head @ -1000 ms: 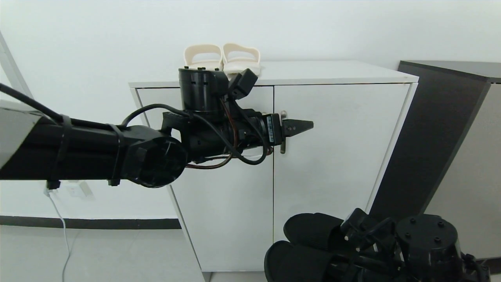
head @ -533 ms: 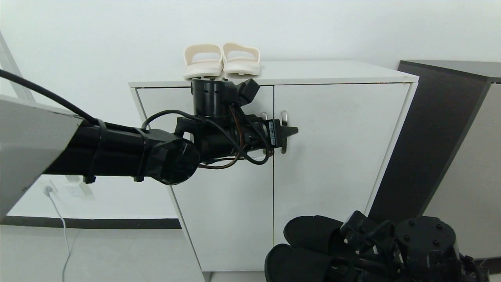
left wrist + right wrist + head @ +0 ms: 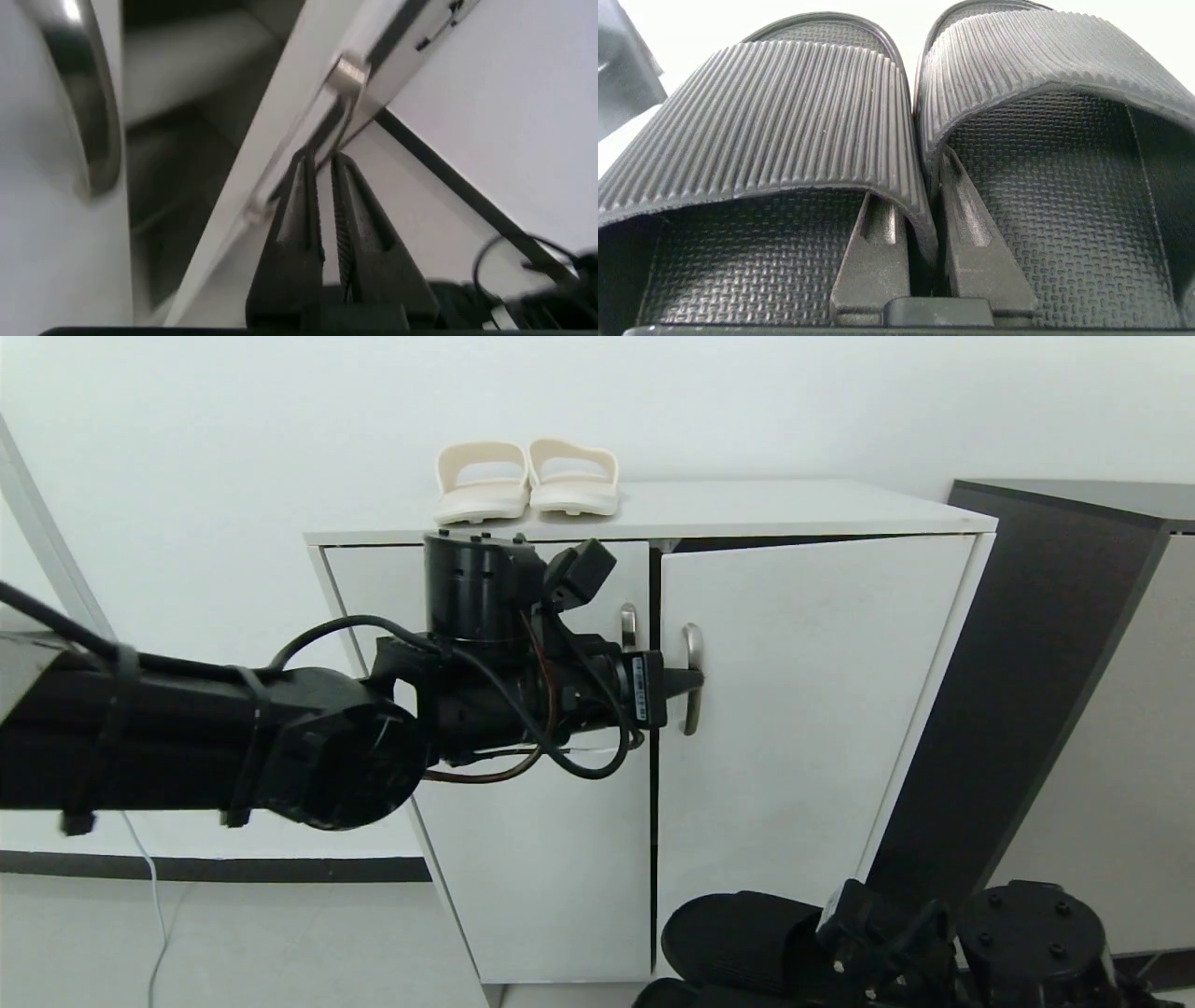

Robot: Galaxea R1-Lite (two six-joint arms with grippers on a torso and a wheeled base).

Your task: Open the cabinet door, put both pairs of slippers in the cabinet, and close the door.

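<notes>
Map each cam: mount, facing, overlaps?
Head: on the head, facing forward at the white cabinet; left gripper at the right door's handle, right gripper low.
Left wrist: on the left wrist, looking along its shut fingers into the door gap.
Right wrist: on the right wrist, looking along its fingers into the black slippers.
Shared: head and left wrist, handle; head and right wrist, black slippers.

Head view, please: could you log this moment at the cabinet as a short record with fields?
Cabinet: white, two doors, metal handles
Right door: ajar, dark gap along its top and inner edge
Left door: shut
Left gripper: fingers shut, tip at the right door's handle
Right gripper: low at the right, shut on the black slippers
Cream slippers: side by side on top of the cabinet
Task state: door partly open, both pairs outside the cabinet
</notes>
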